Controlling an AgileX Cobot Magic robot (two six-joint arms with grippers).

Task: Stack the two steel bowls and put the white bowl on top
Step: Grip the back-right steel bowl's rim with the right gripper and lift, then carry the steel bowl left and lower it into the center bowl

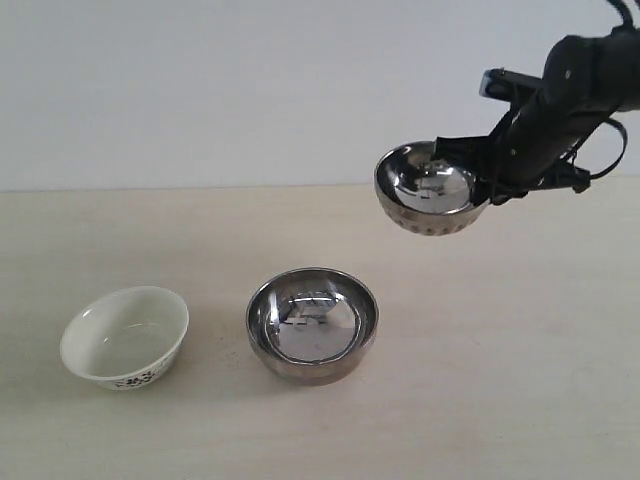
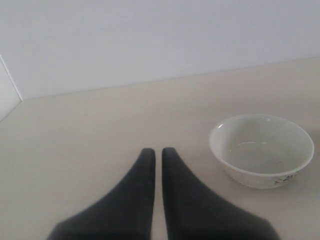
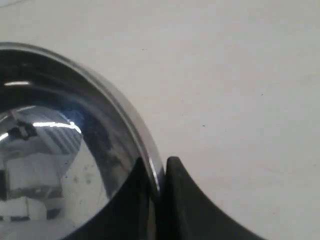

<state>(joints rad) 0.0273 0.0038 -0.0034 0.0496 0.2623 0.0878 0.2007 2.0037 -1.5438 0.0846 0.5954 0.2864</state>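
Jaws of the right gripper [image 3: 159, 172] were clamped on the rim of the dimpled steel bowl [image 1: 428, 190], which hung above the table. Jaws of the left gripper [image 2: 157, 152] were closed together and empty.
The pale, matte table [image 1: 500, 380] bore two bowls, both well apart from the raised one. The plain steel bowl [image 1: 312, 322], round and mirror-bright, stood upright near the middle. The white bowl [image 1: 125, 337], glazed ceramic with a dark floral band near its base, stood to its left. The left gripper's black fingers [image 2: 140, 200] tapered to narrow tips.
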